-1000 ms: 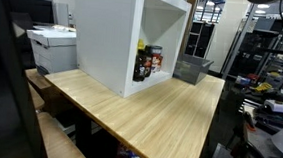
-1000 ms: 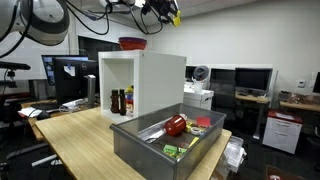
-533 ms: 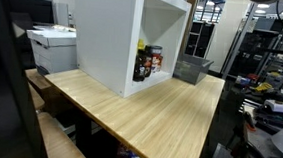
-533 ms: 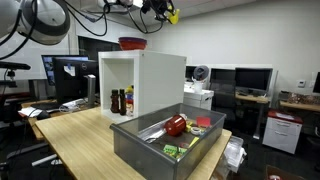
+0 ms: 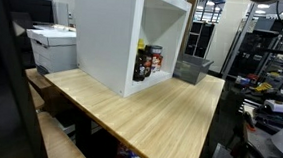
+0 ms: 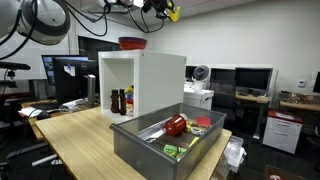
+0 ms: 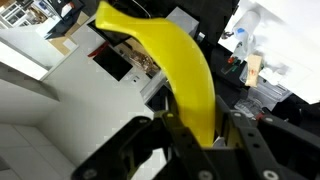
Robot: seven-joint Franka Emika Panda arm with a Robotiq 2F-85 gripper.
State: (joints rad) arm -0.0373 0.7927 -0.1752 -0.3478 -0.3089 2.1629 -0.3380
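desks, monitors and racks were ranged round a long wooden table (image 5: 149,110), on which a white cabinet (image 6: 160,85) with a red bowl (image 6: 132,43) on its top and a grey bin (image 6: 135,150) were set. the gripper (image 6: 156,7) was found high above the cabinet, its fingers clamped on a banana (image 7: 185,70). the fruit was pinched at its lower part, with the curved end rising free.

the step was judged to be a carry: the banana was lifted and nothing had yet been set down. any descent, it was judged, would call for the bowl and the cabinet's top edge to be cleared, and for the grip on so soft and curved a thing to be kept gentle.

the arm was cut off by the top edge in an exterior view and missed entirely where the bottles (image 5: 148,62) inside the cabinet were shown. their labels could not be read, and the bin's contents were only partly made out.
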